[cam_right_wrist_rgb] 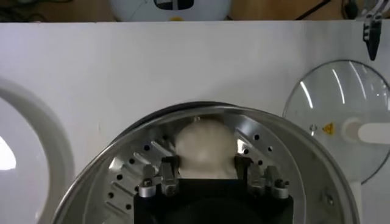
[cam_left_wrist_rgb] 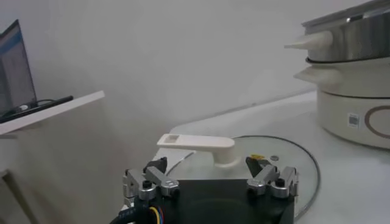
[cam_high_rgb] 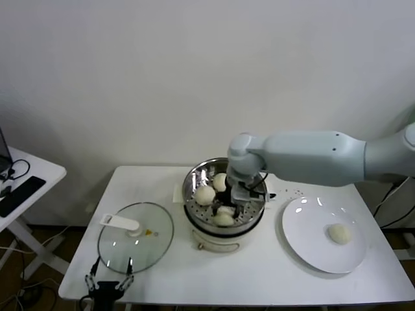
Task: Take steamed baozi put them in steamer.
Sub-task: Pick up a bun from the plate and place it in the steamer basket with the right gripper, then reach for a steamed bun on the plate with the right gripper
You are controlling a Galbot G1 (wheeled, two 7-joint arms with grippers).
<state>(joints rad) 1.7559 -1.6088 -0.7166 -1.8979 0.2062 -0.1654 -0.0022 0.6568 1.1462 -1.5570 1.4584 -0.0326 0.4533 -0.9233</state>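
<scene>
Four baozi point(cam_high_rgb: 205, 194), one steamer point(cam_high_rgb: 194, 178).

No word, brand or number is showing clearly enough to be read. A small yellow triangular warning sign point(cam_right_wrist_rgb: 328, 128) is sitting on the glass lid point(cam_right_wrist_rgb: 332, 97), its symbol too small to make out. A small white sticker point(cam_left_wrist_rgb: 353, 120) with a dark square code is showing on the cream base of the steamer point(cam_left_wrist_rgb: 353, 115), beside a curved brown line; its content is unreadable.
</scene>
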